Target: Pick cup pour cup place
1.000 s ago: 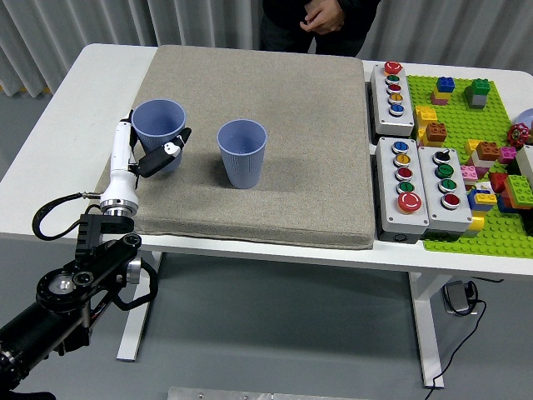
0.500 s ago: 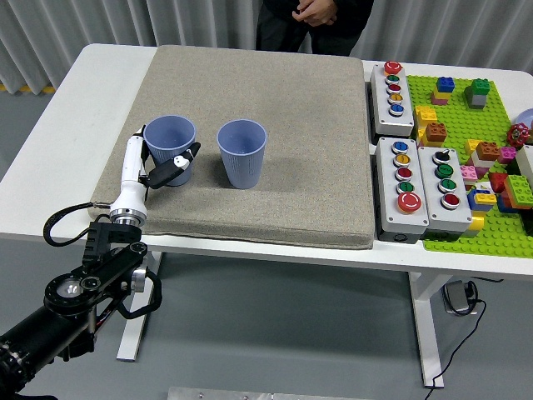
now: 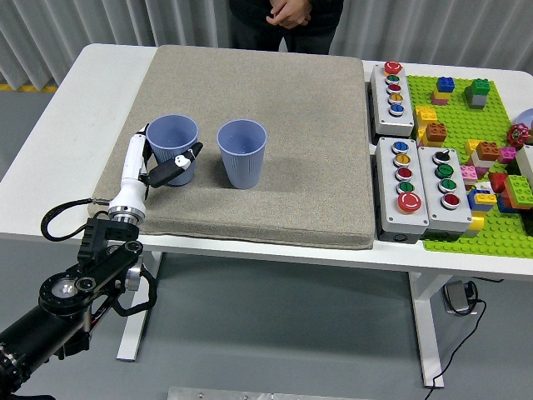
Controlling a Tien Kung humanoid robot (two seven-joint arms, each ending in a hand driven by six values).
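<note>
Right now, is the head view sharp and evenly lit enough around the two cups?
Head view: sharp throughout, no motion blur on the left hand gripping the left cup; soft even light, faint shadow left of the right cup, no glare on the mat.

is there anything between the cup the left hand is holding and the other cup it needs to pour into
Nothing visible. The left hand grips the left cup, and only bare grey mat lies between it and the right cup, which stands upright close beside it.
</note>
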